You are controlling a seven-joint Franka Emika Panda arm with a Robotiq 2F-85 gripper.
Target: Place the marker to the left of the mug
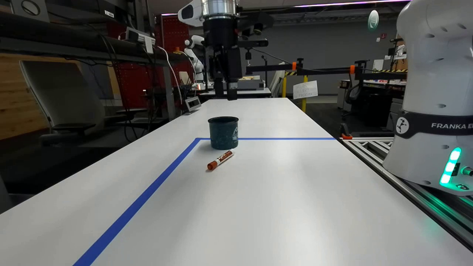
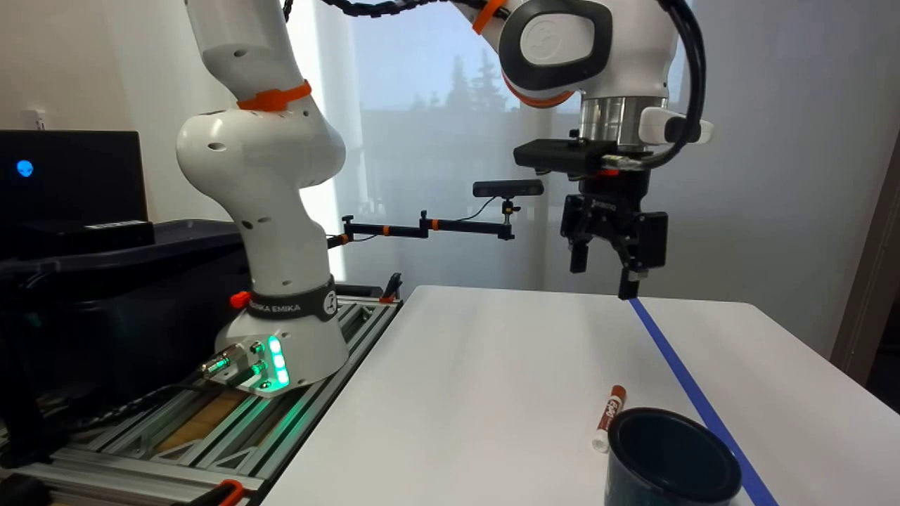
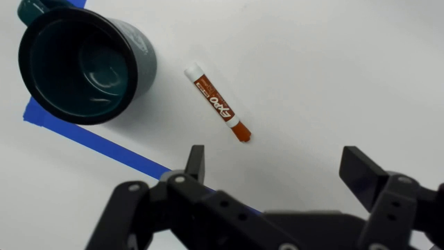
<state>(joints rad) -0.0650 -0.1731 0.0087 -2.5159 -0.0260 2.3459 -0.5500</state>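
The marker (image 1: 220, 160) lies flat on the white table, red-orange with a white end. It also shows in an exterior view (image 2: 609, 418) and in the wrist view (image 3: 218, 103). Its white end points towards the mug, apart from it by a small gap in the wrist view. The mug (image 1: 223, 133) stands upright, dark teal with a black rim. It also shows in an exterior view (image 2: 671, 457), cut by the lower edge, and in the wrist view (image 3: 86, 66), handle at top left. My gripper (image 3: 274, 163) is open and empty, well above the table (image 2: 603, 275).
Blue tape (image 1: 147, 194) runs along the white table (image 1: 295, 207) and turns a corner by the mug. The robot base (image 2: 288, 351) stands on a metal frame beside the table. A camera on a black jointed arm (image 2: 464, 226) reaches over the table's far side.
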